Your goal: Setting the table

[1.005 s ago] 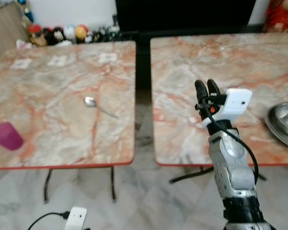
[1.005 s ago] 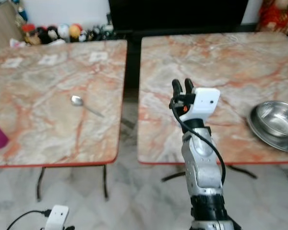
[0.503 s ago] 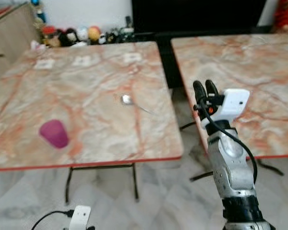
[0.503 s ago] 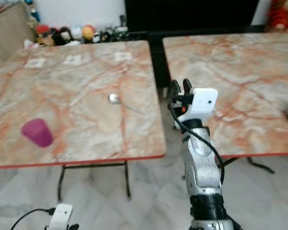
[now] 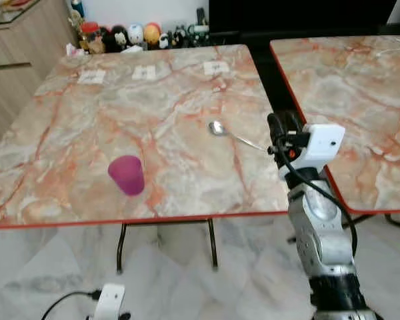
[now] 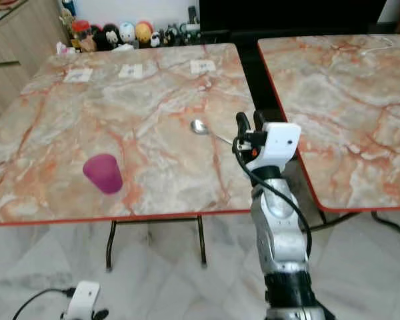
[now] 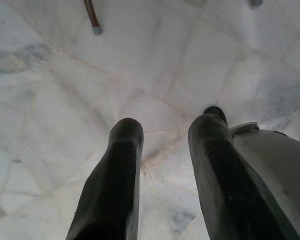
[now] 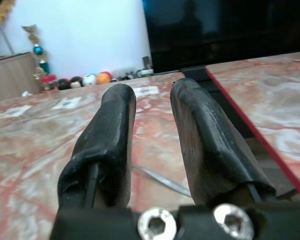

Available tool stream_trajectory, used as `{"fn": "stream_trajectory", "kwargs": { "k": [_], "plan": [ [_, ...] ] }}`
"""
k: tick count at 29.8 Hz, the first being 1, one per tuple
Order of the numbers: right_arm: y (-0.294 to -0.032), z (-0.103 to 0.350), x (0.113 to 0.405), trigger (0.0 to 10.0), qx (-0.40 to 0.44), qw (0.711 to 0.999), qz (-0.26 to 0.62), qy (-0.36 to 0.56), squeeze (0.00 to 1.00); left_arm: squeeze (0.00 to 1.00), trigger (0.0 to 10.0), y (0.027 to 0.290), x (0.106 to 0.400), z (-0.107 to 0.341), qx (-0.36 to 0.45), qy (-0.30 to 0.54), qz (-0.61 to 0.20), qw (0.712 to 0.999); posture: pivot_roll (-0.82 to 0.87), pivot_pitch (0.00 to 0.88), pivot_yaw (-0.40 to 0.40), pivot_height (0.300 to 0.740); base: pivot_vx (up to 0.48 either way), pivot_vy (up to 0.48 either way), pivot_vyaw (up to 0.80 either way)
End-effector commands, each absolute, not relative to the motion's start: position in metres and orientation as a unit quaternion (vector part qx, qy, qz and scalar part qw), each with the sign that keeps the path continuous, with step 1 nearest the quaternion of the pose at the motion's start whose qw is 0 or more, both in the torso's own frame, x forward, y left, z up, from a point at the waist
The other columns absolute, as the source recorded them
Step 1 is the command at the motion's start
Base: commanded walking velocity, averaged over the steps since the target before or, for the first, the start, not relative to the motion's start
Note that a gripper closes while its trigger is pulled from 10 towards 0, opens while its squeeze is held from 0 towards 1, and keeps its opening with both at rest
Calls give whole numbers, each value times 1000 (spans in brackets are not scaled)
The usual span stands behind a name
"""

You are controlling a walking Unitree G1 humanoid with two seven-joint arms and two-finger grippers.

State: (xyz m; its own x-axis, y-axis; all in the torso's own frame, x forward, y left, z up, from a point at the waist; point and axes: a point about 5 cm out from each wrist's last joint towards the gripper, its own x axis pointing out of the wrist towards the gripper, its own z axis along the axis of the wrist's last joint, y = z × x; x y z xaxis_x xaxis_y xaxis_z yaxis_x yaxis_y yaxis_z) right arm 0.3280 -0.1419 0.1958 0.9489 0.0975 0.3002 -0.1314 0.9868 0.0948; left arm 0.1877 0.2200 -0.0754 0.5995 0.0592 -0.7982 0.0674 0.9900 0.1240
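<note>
Spoon [image 5: 234, 135] lies on the left table [image 5: 87, 127] near its right edge, bowl toward the far side, handle pointing at the right gripper [image 5: 285, 123]. That gripper is raised at the table's right edge, just beside the handle tip, its fingers [image 8: 107, 145] slightly spread and holding nothing. Purple cup [image 5: 127, 175] stands upright nearer the front edge, well apart from the spoon. Left gripper [image 7: 165, 150] hangs idle over the floor [image 7: 50, 100], fingers parted. A second table [image 5: 360, 93] stands to the right.

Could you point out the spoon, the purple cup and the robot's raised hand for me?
spoon [image 5: 217, 127]: left eye view, on its bowl.
purple cup [image 5: 127, 175]: left eye view, on its side wall.
right gripper [image 5: 282, 122]: left eye view, between its black fingertips.
</note>
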Motion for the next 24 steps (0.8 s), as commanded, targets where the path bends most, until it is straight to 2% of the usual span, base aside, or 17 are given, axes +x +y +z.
{"fn": "stream_trajectory", "kwargs": {
  "k": [1, 4, 9, 16, 24],
  "plan": [
    [-144, 196, 328, 10000, 56, 986, 54, -147, 0, 0, 10000, 222, 183, -77, 70, 456, -2, 887, -147, 109, 66, 740, 0, 0, 0],
    [-143, 197, 327, 10000, 42, 986, 57, -151, 0, 0, 10000, 227, 187, -74, 69, 451, 3, 890, -147, 111, 67, 740, 0, 0, 0],
    [-141, 197, 327, 10000, 29, 986, 62, -152, 0, 0, 10000, 231, 193, -70, 70, 447, 5, 892, -146, 114, 66, 740, 176, 0, 768],
    [-140, 195, 326, 10000, 34, 987, 64, -147, 0, 0, 10000, 202, 192, -77, 63, 447, -10, 892, -146, 117, 66, 740, 333, 0, 0],
    [-136, 194, 326, 10000, 32, 986, 75, -144, 0, 0, 10000, 199, 192, -78, 60, 446, -13, 893, -146, 117, 66, 740, 345, 0, 0]
  ]
}}
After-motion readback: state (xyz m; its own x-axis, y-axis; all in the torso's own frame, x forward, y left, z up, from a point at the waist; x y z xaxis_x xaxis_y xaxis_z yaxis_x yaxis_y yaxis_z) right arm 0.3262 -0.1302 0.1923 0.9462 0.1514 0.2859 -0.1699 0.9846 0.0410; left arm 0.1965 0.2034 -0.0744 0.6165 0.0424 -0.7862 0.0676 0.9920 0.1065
